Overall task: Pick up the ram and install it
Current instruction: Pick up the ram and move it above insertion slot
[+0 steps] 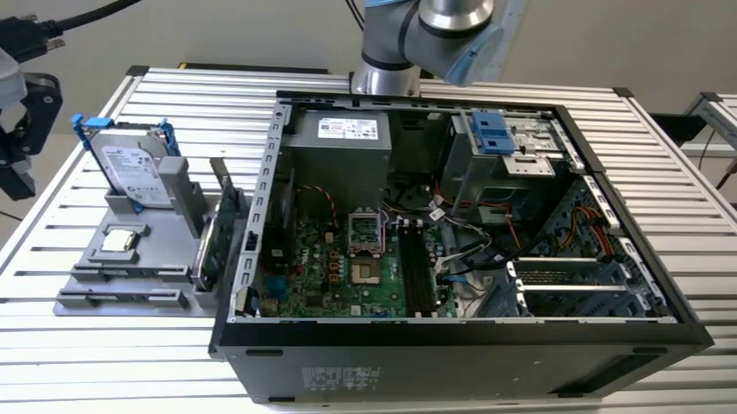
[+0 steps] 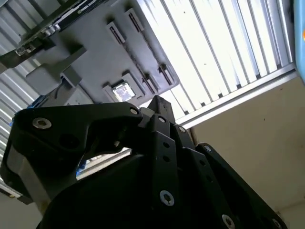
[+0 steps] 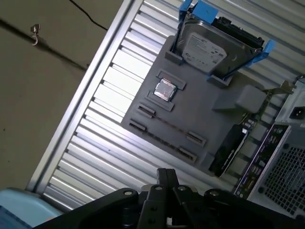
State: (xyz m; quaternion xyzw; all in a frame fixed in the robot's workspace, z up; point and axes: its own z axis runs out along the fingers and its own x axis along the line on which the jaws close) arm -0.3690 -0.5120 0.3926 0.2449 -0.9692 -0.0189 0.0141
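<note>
1. Black linkage-type gripper (image 3: 167, 177): fingers (image 3: 163, 185) are sitting pressed together at the tips in both wrist views, w/ nothing seen pinched btwn them.
2. Gripper is hanging free over the slatted aluminium table (image 1: 173, 95), touching nothing. In the first wrist view its tips are showing off the clip-side edge of the flat grey plastic fixture tray (image 3: 205, 114).
3. Ram: can't tell for certain where it is sitting. A thin dark line (image 3: 171, 127) is running btwn one pair of small grey end clips (image 3: 145, 110) on the tray; could be the stick edge-on, can't confirm. It is not in the gripper.
4. Small silver square processor chip (image 3: 166, 89) is lying flat in a recess on the tray, just beyond the clips.
5. Silver hard drive in a blue plastic frame (image 3: 205, 47) is standing tilted at the tray's far end.
6. Wide green expansion card (image 1: 213, 250) is standing on edge along the tray side next to the computer.
7. Black open-sided tower computer case (image 1: 461, 345) is lying on the table at the exterior view's right of the tray, w/ the green motherboard (image 1: 334, 267) facing up.
8. Long black memory slots (image 1: 417, 267) are running alongside the processor socket; whether a stick is seated there, can't tell.
9. Grey robot arm w/ a pale blue cap (image 1: 444, 26) is rising behind the case.
</note>
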